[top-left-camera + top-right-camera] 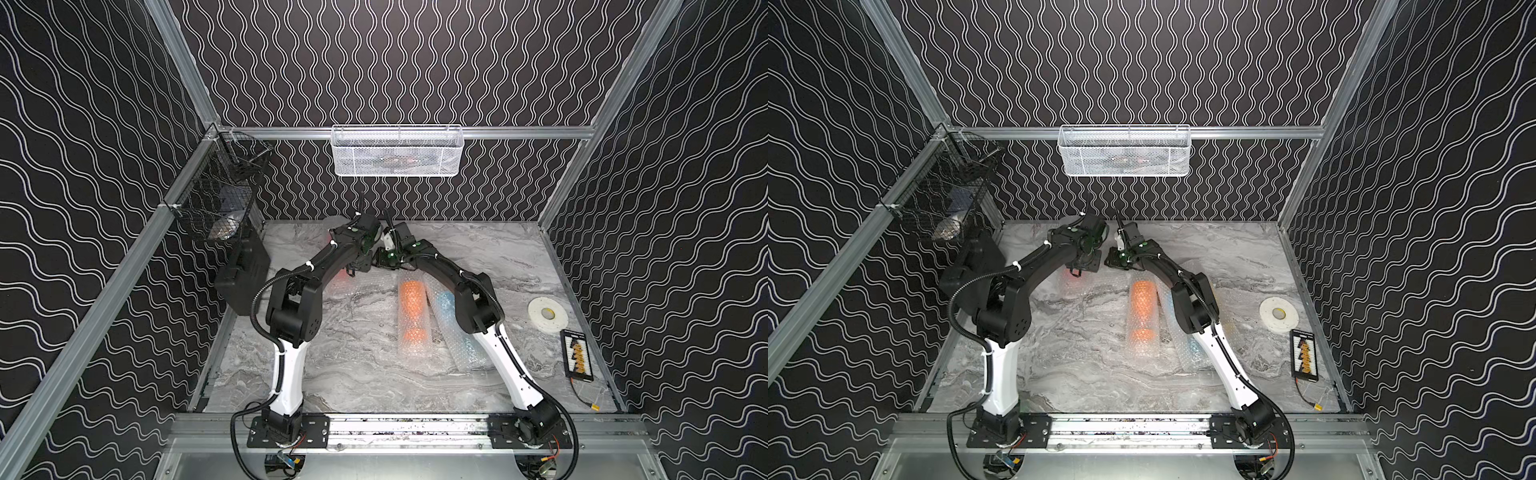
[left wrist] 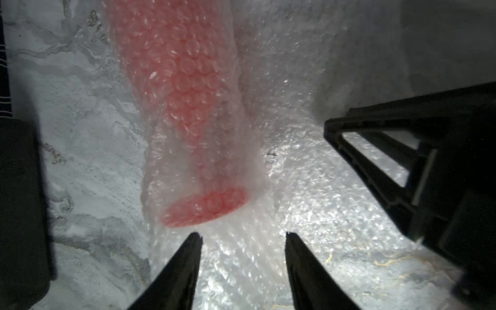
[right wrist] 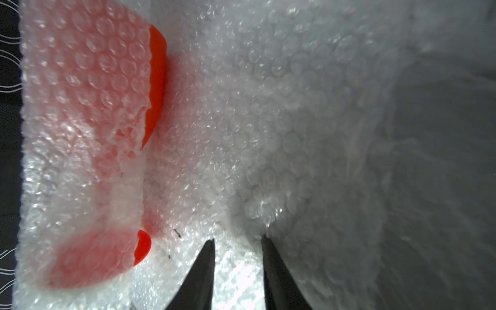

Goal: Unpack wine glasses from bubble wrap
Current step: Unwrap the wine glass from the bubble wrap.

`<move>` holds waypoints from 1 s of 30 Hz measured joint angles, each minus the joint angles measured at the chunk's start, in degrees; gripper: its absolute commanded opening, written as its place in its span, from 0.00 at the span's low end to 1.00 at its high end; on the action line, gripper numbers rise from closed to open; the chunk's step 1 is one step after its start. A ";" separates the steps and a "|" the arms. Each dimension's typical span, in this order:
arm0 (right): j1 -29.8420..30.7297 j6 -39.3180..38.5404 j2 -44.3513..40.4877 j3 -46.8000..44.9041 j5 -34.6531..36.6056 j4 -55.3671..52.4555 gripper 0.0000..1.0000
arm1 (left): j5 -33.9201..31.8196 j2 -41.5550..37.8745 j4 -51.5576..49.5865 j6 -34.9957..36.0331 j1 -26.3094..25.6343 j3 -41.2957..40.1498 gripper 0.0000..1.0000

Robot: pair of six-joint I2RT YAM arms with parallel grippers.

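red wine glass (image 2: 185,107) wrapped, just ahead of parted left fingers (image 2: 182,268) | right fingers (image 3: 198,273) unclear

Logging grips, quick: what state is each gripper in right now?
Left gripper: open, nothing between the jaws.
Right gripper: jaws narrowly apart, tips in the bubble wrap; cannot tell whether it grips it.

The red goblet (image 2: 188,80) shows blurred through bubble wrap (image 2: 308,214), top cut off.

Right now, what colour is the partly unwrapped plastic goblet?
Red; the stemmed plastic goblet shows best in the right wrist view.
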 measured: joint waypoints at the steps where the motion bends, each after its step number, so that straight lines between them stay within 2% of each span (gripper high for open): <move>1: 0.00 0.00 0.00 0.00 0.00 0.00 0.32 | -0.50 0.35 -0.22 0.11 0.00 0.02 0.55; 5: -0.02 0.02 0.00 0.09 -0.20 -0.02 0.32 | -1.60 1.64 -1.01 0.13 0.00 0.00 0.50; 9: -0.02 0.02 -0.20 -0.74 -0.39 0.63 0.32 | -2.51 2.03 -1.44 0.13 0.04 -0.11 0.25; 14: -0.09 0.02 -0.26 -0.85 -0.42 0.79 0.32 | -3.10 1.44 -1.22 1.03 0.39 -1.14 0.01; 15: -0.09 0.02 -0.31 -0.96 -0.44 0.85 0.32 | -3.15 1.18 -1.25 1.05 0.59 -1.16 0.00; 21: -0.09 0.02 -0.74 -1.81 -0.61 1.38 0.32 | -3.15 0.24 -1.03 1.18 1.62 -1.57 0.00; 22: -0.09 0.02 -0.76 -1.86 -0.61 1.38 0.32 | -3.10 0.07 -1.03 1.18 1.66 -1.68 0.03; 23: -0.09 0.02 -0.81 -1.90 -0.61 1.38 0.32 | -2.84 -0.31 -0.79 1.18 1.66 -1.90 0.20; 24: -0.09 0.02 -0.83 -1.92 -0.61 1.40 0.32 | -2.51 -0.76 -0.59 1.22 1.62 -2.12 0.30; 27: -0.09 0.04 -0.83 -1.99 -0.63 1.44 0.32 | -1.64 -2.64 1.01 1.22 1.22 -3.13 0.44; 30: -0.09 0.15 -0.83 -1.99 -0.70 1.44 0.32 | -1.49 -3.26 1.73 1.40 0.35 -2.75 0.52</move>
